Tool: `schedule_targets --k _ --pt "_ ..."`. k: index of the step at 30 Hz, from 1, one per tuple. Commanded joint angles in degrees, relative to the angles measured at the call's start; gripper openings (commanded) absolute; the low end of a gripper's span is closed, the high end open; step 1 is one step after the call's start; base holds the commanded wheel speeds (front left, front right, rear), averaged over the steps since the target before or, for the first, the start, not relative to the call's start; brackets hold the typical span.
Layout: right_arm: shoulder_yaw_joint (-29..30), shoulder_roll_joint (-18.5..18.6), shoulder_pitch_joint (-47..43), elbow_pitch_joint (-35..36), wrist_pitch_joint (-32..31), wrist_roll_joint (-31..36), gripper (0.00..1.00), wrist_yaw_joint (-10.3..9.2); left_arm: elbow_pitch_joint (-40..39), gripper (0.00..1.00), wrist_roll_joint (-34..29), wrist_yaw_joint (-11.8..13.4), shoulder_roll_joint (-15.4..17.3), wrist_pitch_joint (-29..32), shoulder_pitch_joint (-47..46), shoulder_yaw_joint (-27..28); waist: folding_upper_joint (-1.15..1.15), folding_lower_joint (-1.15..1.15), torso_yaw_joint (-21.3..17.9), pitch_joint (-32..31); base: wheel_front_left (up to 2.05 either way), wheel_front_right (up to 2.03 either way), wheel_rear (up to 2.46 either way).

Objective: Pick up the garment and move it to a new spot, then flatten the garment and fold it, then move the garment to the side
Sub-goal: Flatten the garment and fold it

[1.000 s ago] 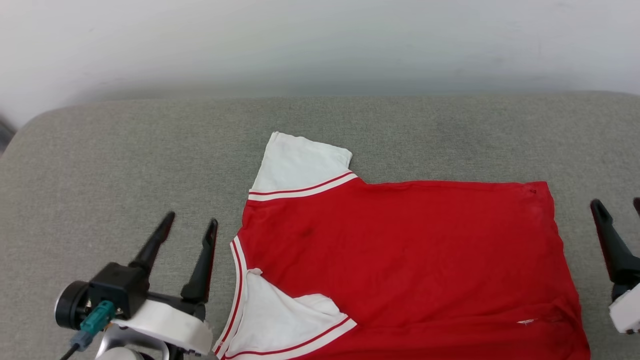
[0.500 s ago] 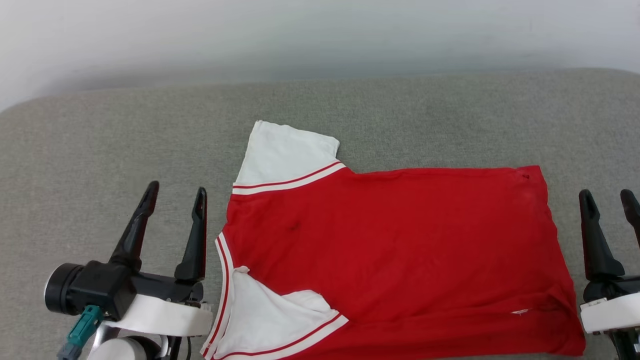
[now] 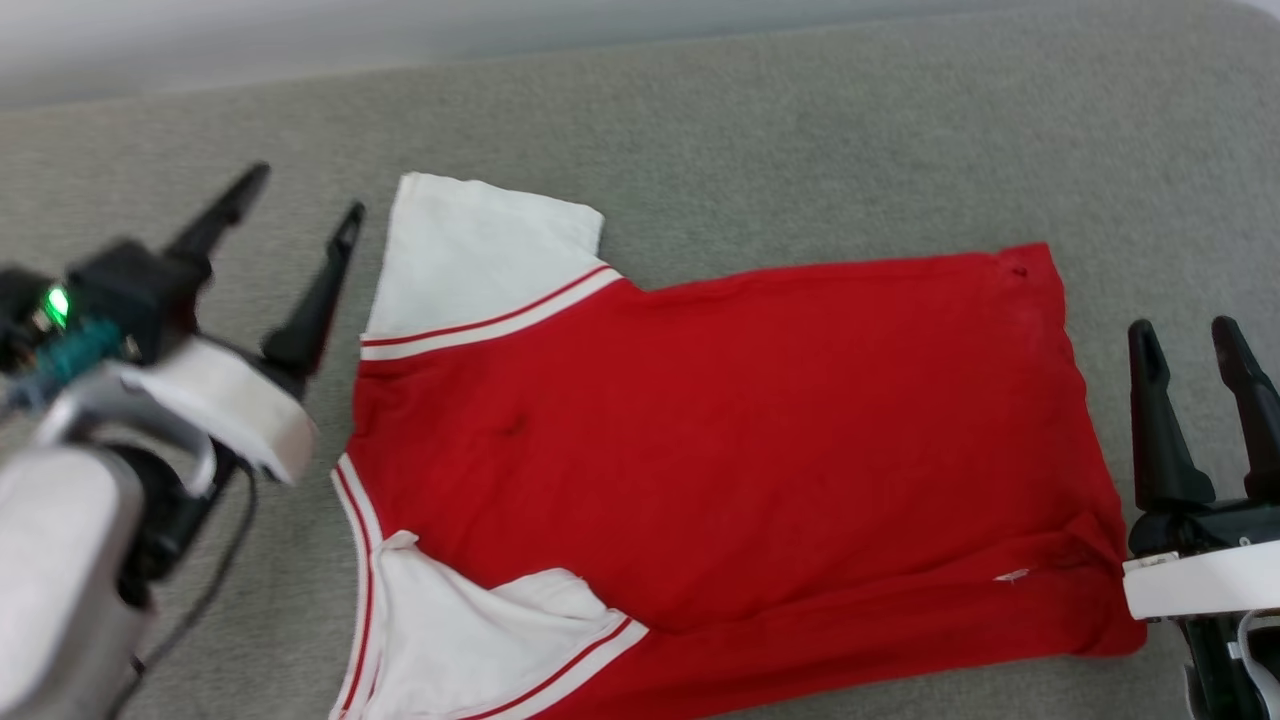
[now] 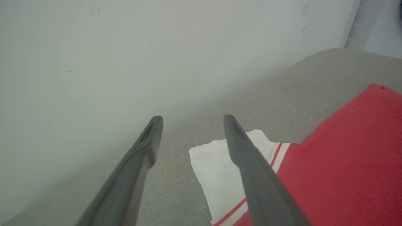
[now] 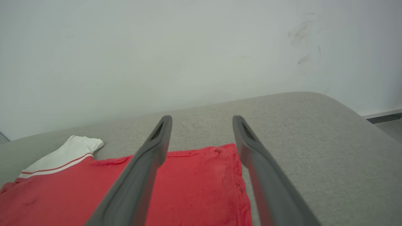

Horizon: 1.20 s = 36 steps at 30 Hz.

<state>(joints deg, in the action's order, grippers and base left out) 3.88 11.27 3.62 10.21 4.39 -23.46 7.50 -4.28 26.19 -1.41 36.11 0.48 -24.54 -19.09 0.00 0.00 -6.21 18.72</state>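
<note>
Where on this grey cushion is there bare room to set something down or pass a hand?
Free: the strip between the garment and the wall, and the far right corner beyond the hem. Crowded: left gripper by the far white sleeve, right gripper by the hem.

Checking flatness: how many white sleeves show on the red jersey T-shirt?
2. On the red jersey T-shirt, one white sleeve lies flat, far side; the other, rumpled, near side.

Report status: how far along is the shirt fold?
Done: shirt lies spread flat, plain side up, on the grey cushion. In hand: nothing gripped; left gripper open beside the far sleeve, right gripper open beside the hem. To do: folding, then moving it aside.
</note>
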Motion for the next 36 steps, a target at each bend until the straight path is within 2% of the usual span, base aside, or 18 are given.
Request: schedule_targets --k 1,4,6,12,16,21,26,28,31,35,36 --pt "-0.29 -0.65 1.14 0.10 0.43 -0.26 1.00 -0.02 0.54 1.00 0.63 -1.10 1.37 2.70 -2.92 -0.01 0.00 0.00 -2.54 2.69 0.00 0.00 0.00" --pt "-1.11 -1.28 1.86 0.07 1.24 -0.18 1.00 -0.02 2.94 1.00 2.89 -3.87 4.45 12.39 -9.96 -1.26 0.00 0.00 -4.38 4.54 0.00 0.00 0.00" --pt "-1.72 -1.58 2.60 -0.28 1.50 -0.04 1.00 -0.02 4.33 1.00 4.98 -4.84 6.28 19.56 -14.55 -2.51 0.00 0.00 -5.73 5.64 0.00 0.00 0.00" --pt "-4.00 -2.70 4.04 -0.86 2.45 0.46 1.00 -0.02 8.54 1.00 14.22 -5.81 10.11 42.95 -26.02 -5.40 0.00 0.00 -9.31 8.82 0.00 0.00 0.00" --pt "-6.02 -3.38 4.89 -1.13 3.11 -0.37 1.00 -0.02 10.18 1.00 17.05 -5.85 11.33 51.22 -30.53 -7.10 0.00 0.00 -11.39 10.82 0.00 0.00 0.00" --pt "-8.04 -4.17 5.98 -1.84 4.28 -0.84 1.00 -0.02 12.36 1.00 19.32 -5.19 12.00 58.38 -33.58 -7.60 0.00 0.00 -13.70 12.82 0.00 0.00 0.00" --pt "-9.41 -4.46 6.65 -2.18 5.32 -1.66 1.00 -0.02 13.00 1.00 20.01 -3.91 14.01 65.08 -34.36 -8.67 0.00 0.00 -15.21 14.25 0.00 0.00 0.00" --pt "-9.88 -4.37 6.81 -2.40 5.61 -1.82 1.00 -0.02 13.17 1.00 19.35 -3.42 14.63 66.01 -34.18 -9.02 0.00 0.00 -15.60 14.80 0.00 0.00 0.00" --pt "-11.61 -3.53 7.29 -2.44 5.68 -2.76 1.00 -0.02 13.33 1.00 17.66 -4.09 16.50 65.77 -33.06 -10.32 0.00 0.00 -16.03 15.52 0.00 0.00 0.00" --pt "-12.41 -3.07 7.36 -2.63 6.24 -3.40 1.00 -0.02 15.25 1.00 19.44 -3.24 14.87 63.91 -30.67 -9.85 0.00 0.00 -16.05 16.04 0.00 0.00 0.00" --pt "-12.45 -2.84 7.47 -2.72 6.25 -3.48 1.00 -0.02 15.32 0.60 19.84 -3.45 14.45 63.42 -30.38 -9.91 0.00 0.00 -15.95 16.17 0.00 0.00 0.00"
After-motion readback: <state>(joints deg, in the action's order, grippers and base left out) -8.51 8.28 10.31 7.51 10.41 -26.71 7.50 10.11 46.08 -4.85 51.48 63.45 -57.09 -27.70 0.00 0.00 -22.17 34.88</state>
